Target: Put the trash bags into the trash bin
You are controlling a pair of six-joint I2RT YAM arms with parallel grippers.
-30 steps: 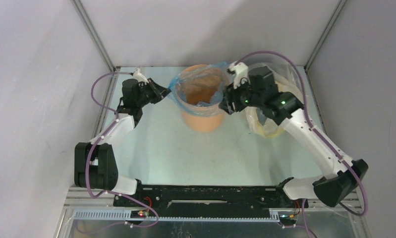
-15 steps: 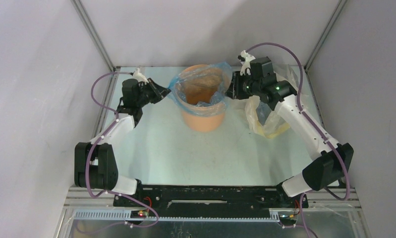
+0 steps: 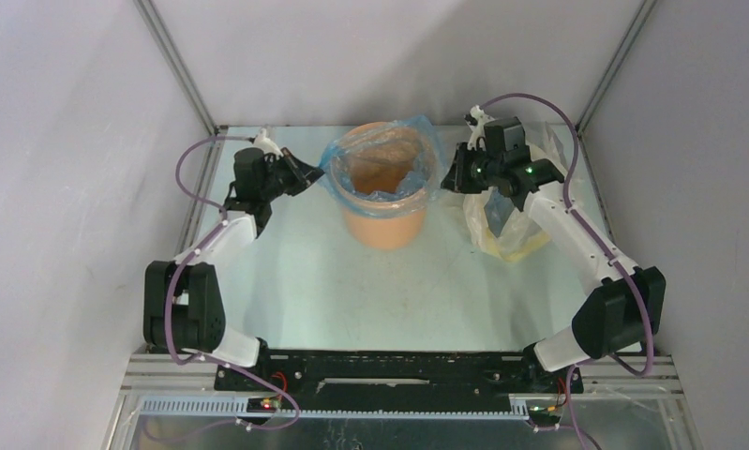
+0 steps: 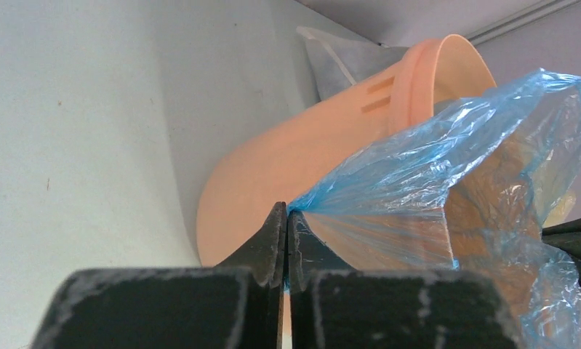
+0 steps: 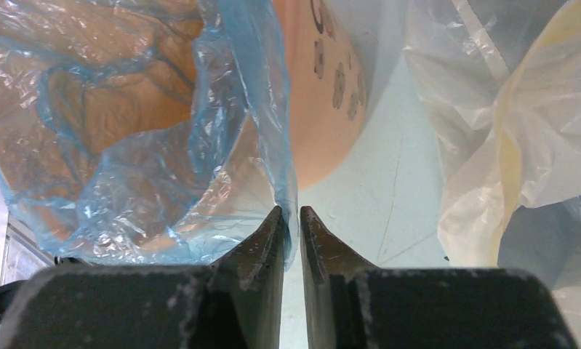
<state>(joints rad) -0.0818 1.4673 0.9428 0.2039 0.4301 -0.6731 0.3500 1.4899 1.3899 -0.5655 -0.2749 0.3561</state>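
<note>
Top external view shows the left hand (image 3: pixel 316 170) pinching the crinkly light-blue plastic trash bag (image 3: pixel 389 194) lining the round orange-tan plastic bin (image 3: pixel 385 227), and the right hand (image 3: pixel 448 178) narrowly gaping around its right edge, likely to stretch it open.

Pale green tabletop (image 3: pixel 352 281) w/ grey walls (image 3: pixel 70 141), metal corner posts (image 3: pixel 178 66).

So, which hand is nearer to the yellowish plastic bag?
Right. The right hand sits between the orange bin and the yellowish bag, close beside the bag. The left hand pinches the blue bag on the bin's opposite side.
</note>
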